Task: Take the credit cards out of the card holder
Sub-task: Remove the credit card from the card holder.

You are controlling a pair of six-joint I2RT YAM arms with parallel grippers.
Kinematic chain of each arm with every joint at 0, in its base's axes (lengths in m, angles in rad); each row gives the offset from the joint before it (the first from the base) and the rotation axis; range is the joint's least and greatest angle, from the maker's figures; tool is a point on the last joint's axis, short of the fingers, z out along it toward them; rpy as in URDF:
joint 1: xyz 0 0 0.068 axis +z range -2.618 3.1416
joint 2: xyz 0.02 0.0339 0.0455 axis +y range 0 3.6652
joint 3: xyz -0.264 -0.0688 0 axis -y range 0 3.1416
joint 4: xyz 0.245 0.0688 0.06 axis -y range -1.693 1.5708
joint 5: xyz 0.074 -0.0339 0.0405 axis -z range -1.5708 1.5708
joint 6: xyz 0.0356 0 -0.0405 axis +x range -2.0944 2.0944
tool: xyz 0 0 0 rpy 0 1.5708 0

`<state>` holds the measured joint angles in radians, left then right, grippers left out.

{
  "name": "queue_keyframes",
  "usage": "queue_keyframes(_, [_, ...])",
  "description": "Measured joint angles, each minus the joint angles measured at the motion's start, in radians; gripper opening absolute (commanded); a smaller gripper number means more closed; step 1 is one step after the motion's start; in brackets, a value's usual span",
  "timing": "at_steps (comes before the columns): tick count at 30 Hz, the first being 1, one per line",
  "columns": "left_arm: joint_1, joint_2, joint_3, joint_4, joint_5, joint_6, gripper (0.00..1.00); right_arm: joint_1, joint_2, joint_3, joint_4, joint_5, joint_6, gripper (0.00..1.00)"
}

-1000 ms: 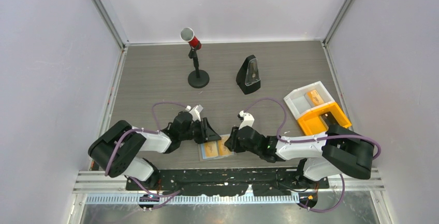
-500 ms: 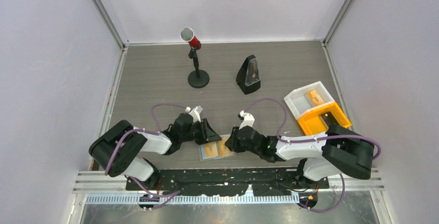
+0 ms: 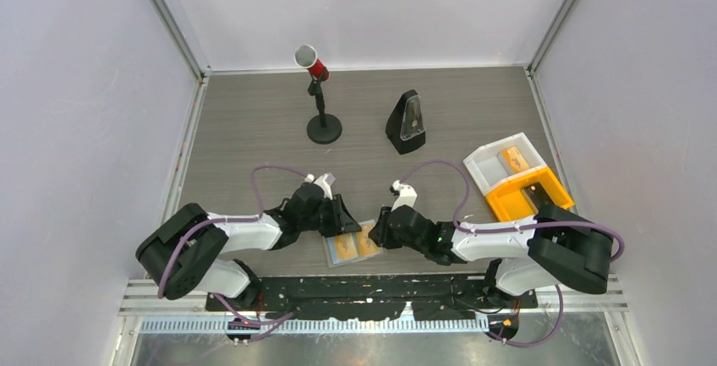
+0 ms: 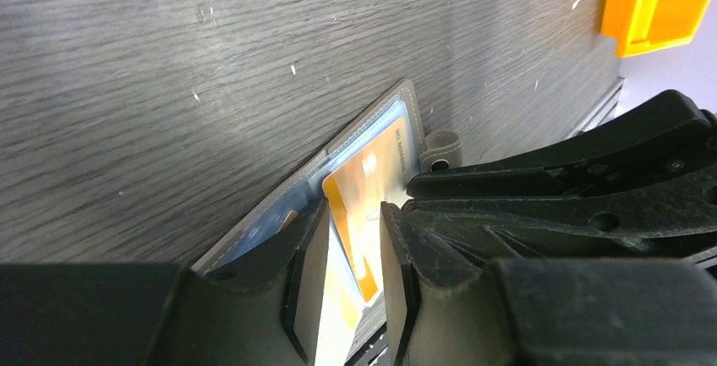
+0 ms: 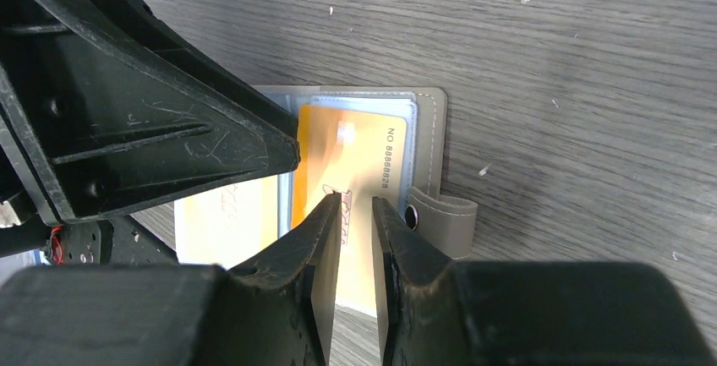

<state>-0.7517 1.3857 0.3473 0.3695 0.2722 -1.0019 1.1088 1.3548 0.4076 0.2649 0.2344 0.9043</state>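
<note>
The card holder (image 3: 353,245) lies open on the table near the front edge, its grey edge showing in the left wrist view (image 4: 254,232) and the right wrist view (image 5: 431,125). An orange-tan card (image 5: 359,150) sits in its right panel and also shows in the left wrist view (image 4: 368,172). A pale orange face (image 5: 221,214) fills the left panel. No black card shows in the holder. My left gripper (image 3: 342,219) (image 4: 353,210) stands over the holder's middle, jaws a narrow gap apart with the orange card beneath. My right gripper (image 3: 378,229) (image 5: 355,201) stands over the right panel, jaws narrowly apart and empty.
A microphone on a round stand (image 3: 320,100) and a black metronome (image 3: 407,118) stand at the back. An orange-and-white tray box (image 3: 516,180) sits at the right. The holder's snap tab (image 5: 444,214) sticks out beside my right fingers. The two grippers nearly touch.
My left arm has shifted slightly towards the holder. The right arm and the holder have hardly moved.
</note>
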Motion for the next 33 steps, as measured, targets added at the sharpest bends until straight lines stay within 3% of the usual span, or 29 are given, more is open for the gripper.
queue_keyframes(33, [-0.08,-0.039,0.124,-0.322,-0.137,-0.058,0.37,0.0,0.0,0.0,-0.003,0.0,0.0,0.27])
